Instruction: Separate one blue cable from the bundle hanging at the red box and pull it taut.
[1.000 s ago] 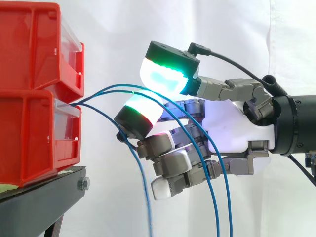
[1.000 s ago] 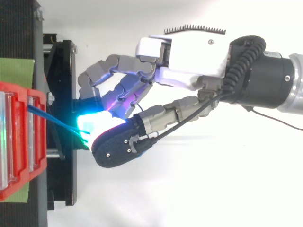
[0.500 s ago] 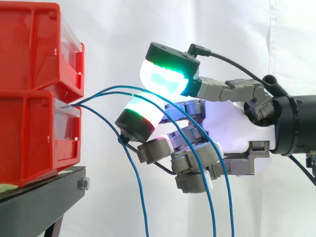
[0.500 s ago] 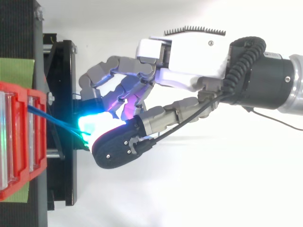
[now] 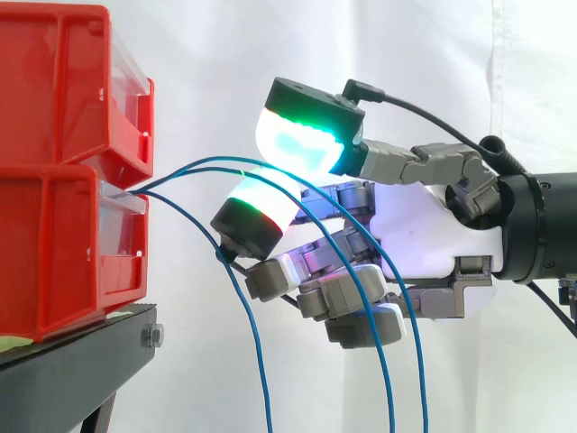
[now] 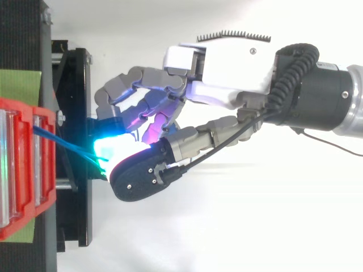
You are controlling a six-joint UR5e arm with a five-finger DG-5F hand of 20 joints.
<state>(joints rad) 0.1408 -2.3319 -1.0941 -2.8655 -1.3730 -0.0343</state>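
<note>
White curtain is hanging behind as the grey robot hand is pinching two thin blue cables between its glowing fingertips, just beside the lower red plastic box, but the cables are sagging, not yet pulled tight.

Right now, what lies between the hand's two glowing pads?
Two blue cables from the lower red bin pass between the pads, seen in the side view.

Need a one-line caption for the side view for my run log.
Hand amid three blue cables arcing out from the stacked red boxes on the black stand.
</note>
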